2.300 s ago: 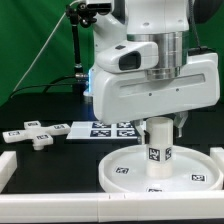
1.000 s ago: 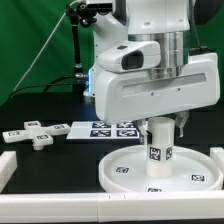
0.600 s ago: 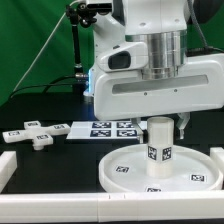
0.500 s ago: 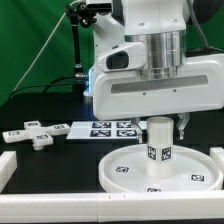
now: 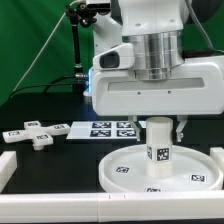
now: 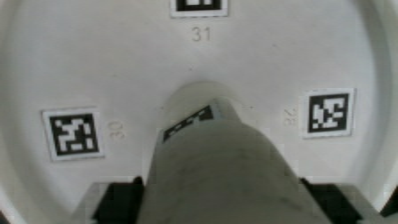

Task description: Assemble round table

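One disc (image 5: 111, 171), one leg (image 5: 157, 140), one foot piece (image 5: 34, 136)

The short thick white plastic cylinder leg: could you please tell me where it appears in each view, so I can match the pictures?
Exterior view: the short thick white cylinder leg stands upright on the large white rimmed round disc, towards the exterior view's right.
Wrist view: the leg looms close, seen along its length, with the disc behind it.
Shared landmark: the disc's square black-and-white tags.
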